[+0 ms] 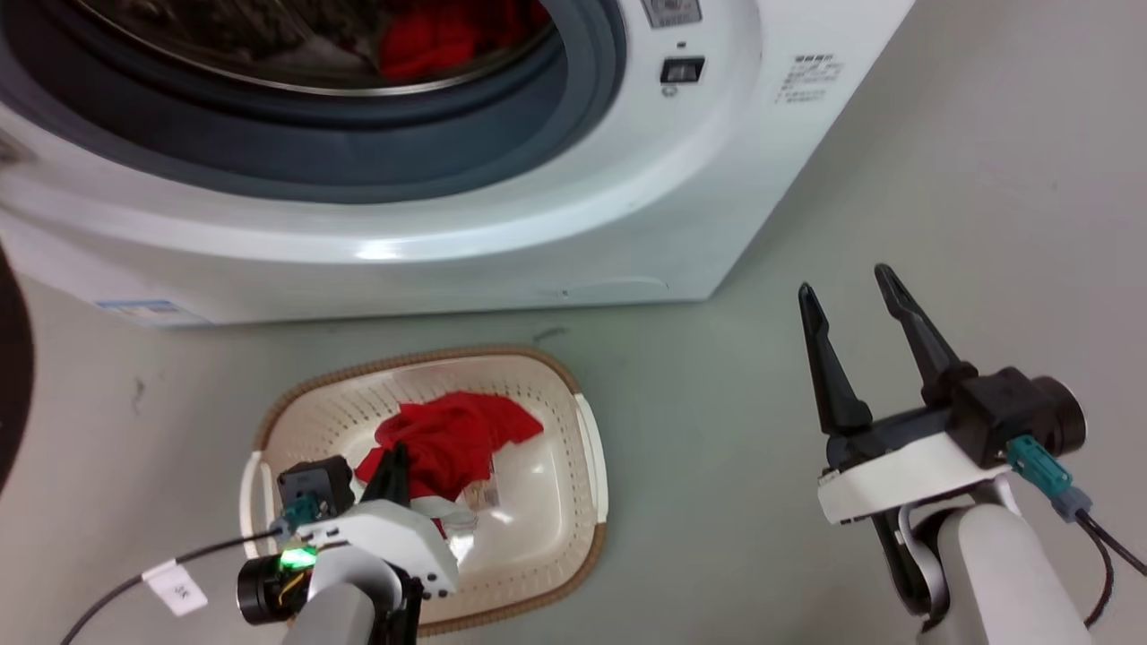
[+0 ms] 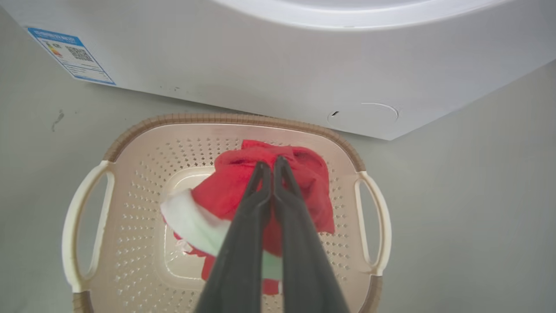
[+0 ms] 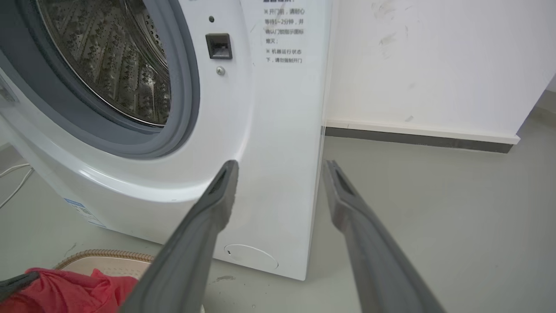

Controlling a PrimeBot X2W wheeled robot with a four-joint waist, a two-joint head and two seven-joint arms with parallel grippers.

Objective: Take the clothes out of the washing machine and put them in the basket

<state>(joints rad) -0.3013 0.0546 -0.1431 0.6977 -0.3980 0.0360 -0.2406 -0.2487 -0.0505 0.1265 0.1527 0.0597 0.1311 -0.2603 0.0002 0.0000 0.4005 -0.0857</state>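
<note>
Squarely over the basket (image 2: 217, 118) — red garment (image 2: 219, 195) between tight-closed left fingers (image 2: 257, 191); right fingers (image 1: 829, 367) wide.

Left wrist check

I have my left gripper (image 2: 273, 161) pinched closed on a soft bright red fabric garment with white band trim (image 2: 221, 191), inside the cream-white perforated plastic basket (image 2: 139, 208). Just beyond the basket stands the large white washing machine (image 2: 260, 65).

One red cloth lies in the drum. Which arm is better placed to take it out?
Right, probably. The right gripper is open and empty, pointing at the washer, where the drum cloth lies. The left gripper is shut on the garment in the basket.
</note>
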